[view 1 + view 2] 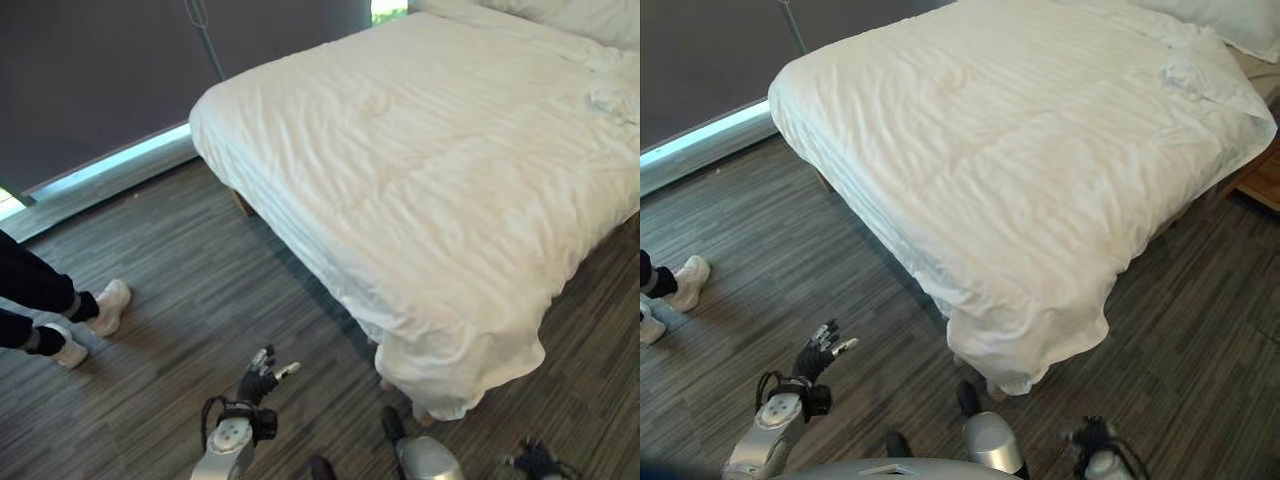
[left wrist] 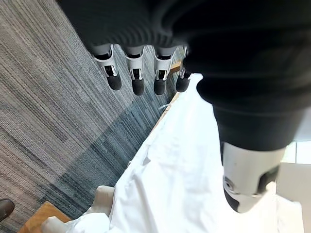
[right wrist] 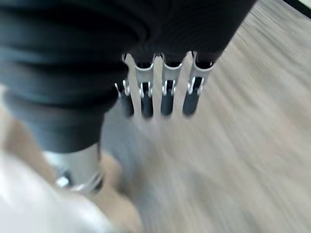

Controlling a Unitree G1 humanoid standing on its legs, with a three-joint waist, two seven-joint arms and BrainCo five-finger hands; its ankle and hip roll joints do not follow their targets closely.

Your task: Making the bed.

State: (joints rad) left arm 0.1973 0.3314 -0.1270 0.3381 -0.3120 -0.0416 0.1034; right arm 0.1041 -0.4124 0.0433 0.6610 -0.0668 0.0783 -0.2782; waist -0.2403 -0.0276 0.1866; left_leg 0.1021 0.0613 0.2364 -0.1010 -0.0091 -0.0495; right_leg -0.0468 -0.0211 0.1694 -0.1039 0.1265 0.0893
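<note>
Our hands off the duvet
Left hand hangs nearly still, right hand moves fast, both empty; white duvet ahead of both.

a white duvet covers the bed, filling the upper right of the left eye view; its surface is lightly creased, more rumpled near the upper right; one corner hangs down toward the floor at lower centre; a white pillow lies at the top right edge

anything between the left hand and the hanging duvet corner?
Nothing visible. Bare carpet floor lies between the left hand, fingers straight and empty, and the duvet corner drooping off the bed's near corner. The person's shoes stand off to the left.
</note>
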